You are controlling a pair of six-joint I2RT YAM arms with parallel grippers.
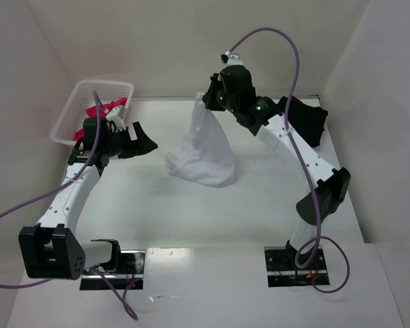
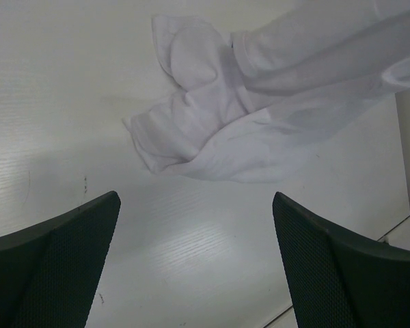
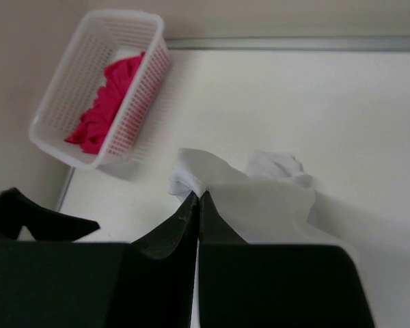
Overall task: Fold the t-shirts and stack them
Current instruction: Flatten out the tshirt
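There are two robot arms on the white table [image 1: 260,205]. Each arm has one gripper.

The right gripper [image 1: 203,101] is up high near the back of the table. Its two fingers are pressed tight together on a bit of the white t-shirt [image 1: 205,154]. The right wrist view shows the cloth pinched right at the tips of the right gripper [image 3: 198,198]. The shirt hangs down from there like a tent. Its bottom part sits bunched up on the middle of the table. There is one white t-shirt.

The left gripper [image 1: 133,142] is wide open and holds nothing. It is well above the table on the left side, just beside the basket [image 1: 75,102]. It points at the white shirt and is not touching it.

There is one white basket, in the back left corner. One heap of pink t-shirts [image 1: 102,113] lies inside it. How many pink ones are in the heap cannot be told.

One black t-shirt [image 1: 313,123] lies at the back right, partly hidden by the right arm. A small bit of red cloth [image 1: 295,101] peeks out at its far edge.

Two purple cables [image 1: 297,61] loop away, one from each arm.
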